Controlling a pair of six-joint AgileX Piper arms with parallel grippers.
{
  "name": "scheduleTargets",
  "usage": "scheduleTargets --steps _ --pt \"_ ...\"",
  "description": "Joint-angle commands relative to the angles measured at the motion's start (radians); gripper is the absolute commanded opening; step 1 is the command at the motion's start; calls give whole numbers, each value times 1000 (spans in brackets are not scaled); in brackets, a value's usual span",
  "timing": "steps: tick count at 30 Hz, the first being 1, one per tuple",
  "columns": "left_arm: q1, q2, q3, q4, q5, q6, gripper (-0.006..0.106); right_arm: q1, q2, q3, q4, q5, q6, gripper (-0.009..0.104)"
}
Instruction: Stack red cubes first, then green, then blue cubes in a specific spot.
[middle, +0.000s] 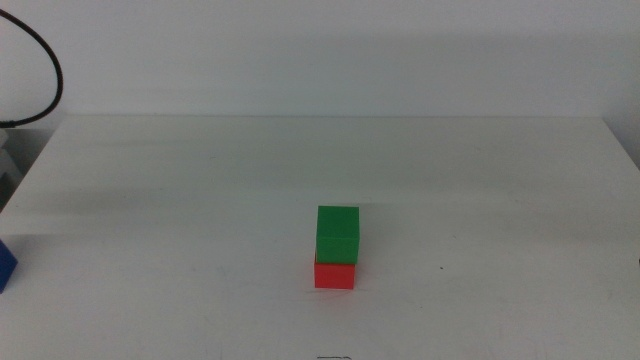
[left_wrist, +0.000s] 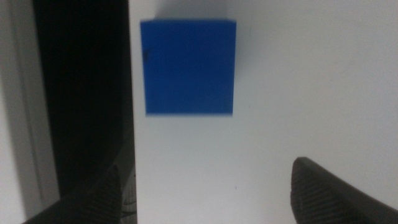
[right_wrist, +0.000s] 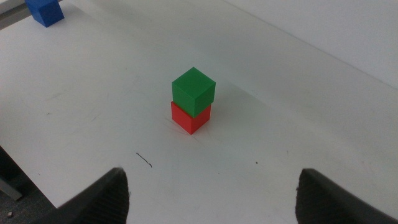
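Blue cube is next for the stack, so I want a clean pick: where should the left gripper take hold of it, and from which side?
Judging by its pose, come straight down from above. The blue cube lies flat on the white table by its left edge, alone. The left gripper hangs over it, jaws open wider than the cube. Close on two opposite vertical faces, mid-height, jaws square to them.

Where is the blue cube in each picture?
Middle view: the blue cube is at the far left edge, partly cut off, near the table's left edge.
Left wrist view: it fills the upper middle, ahead of the open left gripper, by the table's edge.
Right wrist view: it sits in the top left corner, far from the right gripper.
Shared landmark: the green cube on the red cube, seen in the middle and right wrist views only.
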Motion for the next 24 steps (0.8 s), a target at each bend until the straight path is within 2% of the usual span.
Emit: scheduleTargets --steps 1,15,24 --pt "-2 -6 -45 -23 -9 -4 92 -5 3 -24 -9 -73 -14 82" --pt "-4 125 -112 -51 -78 -1 92 -5 3 -24 -9 -73 -14 82" --pt "-4 175 -112 -86 -112 67 92 -5 3 -24 -9 -73 -14 82"
